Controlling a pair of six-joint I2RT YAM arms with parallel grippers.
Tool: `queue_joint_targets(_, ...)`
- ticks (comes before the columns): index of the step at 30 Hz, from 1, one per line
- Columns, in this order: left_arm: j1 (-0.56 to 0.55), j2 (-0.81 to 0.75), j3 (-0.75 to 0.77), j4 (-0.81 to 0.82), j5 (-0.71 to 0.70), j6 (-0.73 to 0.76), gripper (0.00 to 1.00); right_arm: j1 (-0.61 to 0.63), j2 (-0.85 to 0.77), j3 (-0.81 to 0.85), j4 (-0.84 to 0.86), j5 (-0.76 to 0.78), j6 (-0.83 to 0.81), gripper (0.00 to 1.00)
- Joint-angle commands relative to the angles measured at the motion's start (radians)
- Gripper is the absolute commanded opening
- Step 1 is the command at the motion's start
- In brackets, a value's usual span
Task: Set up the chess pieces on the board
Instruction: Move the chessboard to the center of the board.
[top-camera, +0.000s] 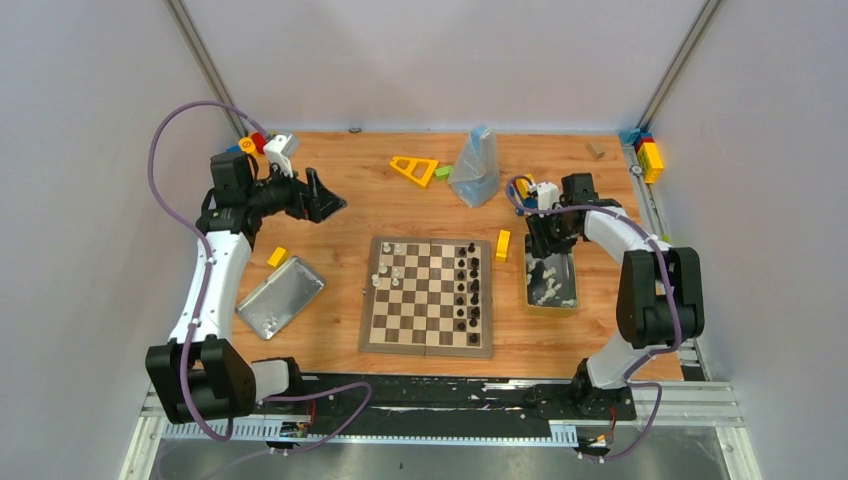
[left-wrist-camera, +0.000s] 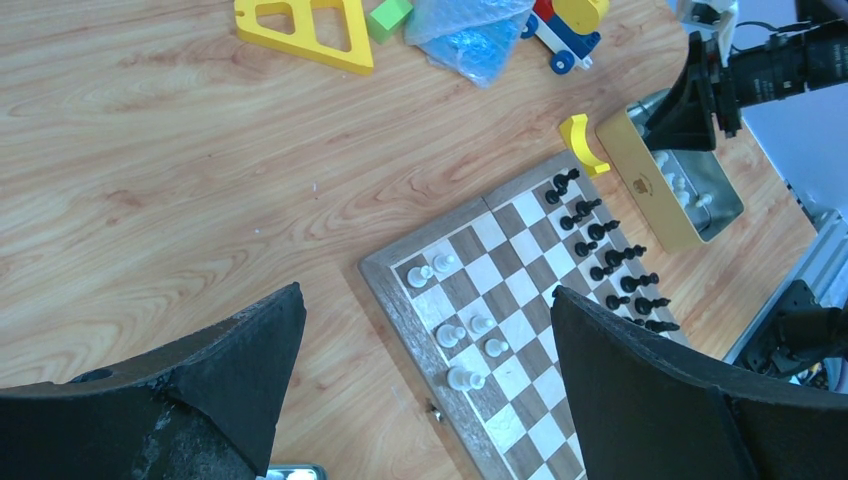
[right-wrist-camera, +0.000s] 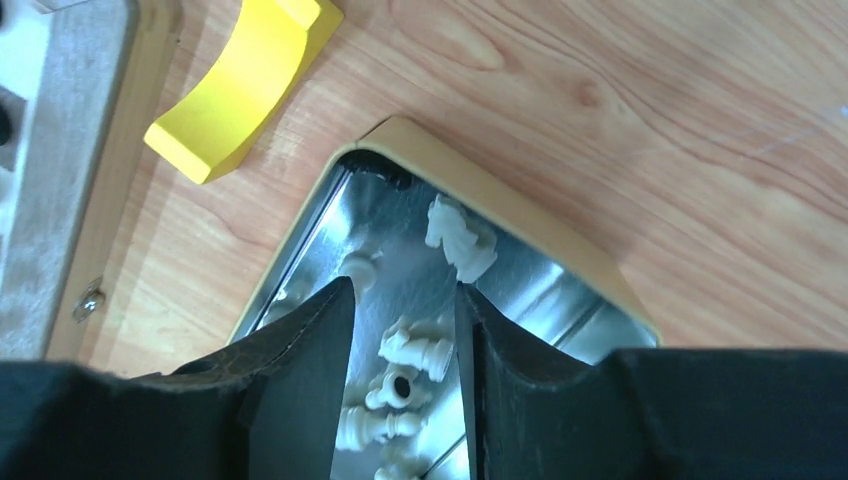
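Note:
The board (top-camera: 430, 296) lies mid-table. Black chess pieces (top-camera: 468, 290) stand in two columns along its right side, and a few white pieces (top-camera: 390, 265) stand at its upper left. My left gripper (top-camera: 325, 200) is open and empty, held high over the back left. In its view the board (left-wrist-camera: 520, 300) and the white pieces (left-wrist-camera: 465, 330) lie below the spread fingers. My right gripper (top-camera: 545, 245) is down in the yellow-sided tin (top-camera: 551, 283). It (right-wrist-camera: 402, 300) is open, its fingers straddling white pieces (right-wrist-camera: 415, 350) that lie on the tin floor.
A silver lid (top-camera: 281, 297) lies left of the board. A yellow curved block (top-camera: 503, 244) sits between board and tin. A yellow triangle (top-camera: 414, 169), a green block (top-camera: 443, 172) and a plastic bag (top-camera: 478, 168) sit at the back. Toy blocks (top-camera: 648, 155) stand in the back corners.

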Motion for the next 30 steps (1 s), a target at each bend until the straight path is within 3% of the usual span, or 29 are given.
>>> queue_joint_targets(1,0.009,-0.01,-0.002,0.039,0.023,0.02,1.0,0.002,0.057,0.044,0.09,-0.053,-0.055,0.42)
queue_joint_targets(11,0.01,-0.012,-0.016,0.05,0.02,0.025,1.0,0.017,0.119,0.072,0.113,-0.078,-0.132,0.42)
queue_joint_targets(20,0.009,-0.01,-0.019,0.049,0.023,0.024,1.0,0.043,0.045,0.032,0.129,-0.103,-0.207,0.4)
queue_joint_targets(30,0.009,-0.014,-0.025,0.047,0.02,0.034,1.0,0.073,0.091,0.041,0.143,-0.082,-0.348,0.37)
